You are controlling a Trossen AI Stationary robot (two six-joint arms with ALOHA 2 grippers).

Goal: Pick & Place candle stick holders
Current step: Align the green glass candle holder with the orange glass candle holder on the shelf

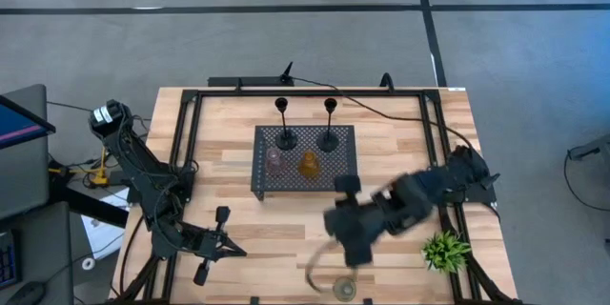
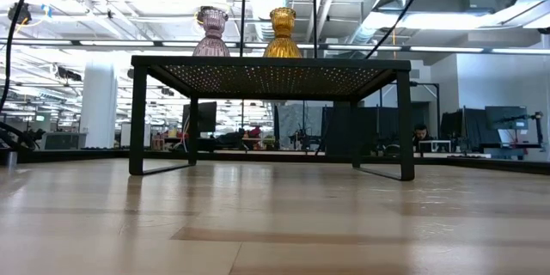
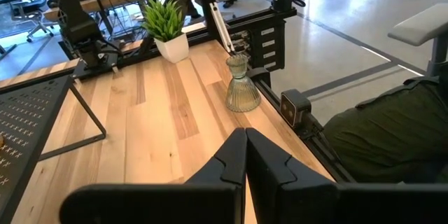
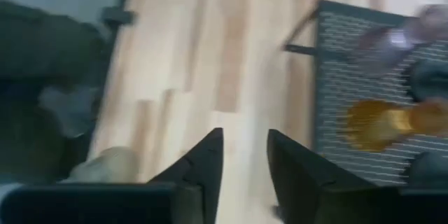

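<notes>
On the black perforated tray (image 1: 338,173) I see the pink (image 1: 275,160) and amber squat glass holders (image 1: 308,165). Right gripper (image 4: 243,155) open and empty over bare wood; left gripper (image 3: 245,155) closed, empty.

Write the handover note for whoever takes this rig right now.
Left gripper: shut, empty, parked near the table's front-left edge.
Right gripper: open, empty, above the table in front of the tray.
On the tray: two black stemmed holders, the pink holder and the amber holder.
Left to do: the green holder stands on the table by the front edge, near the plant; pick it and place it with the others.
</notes>
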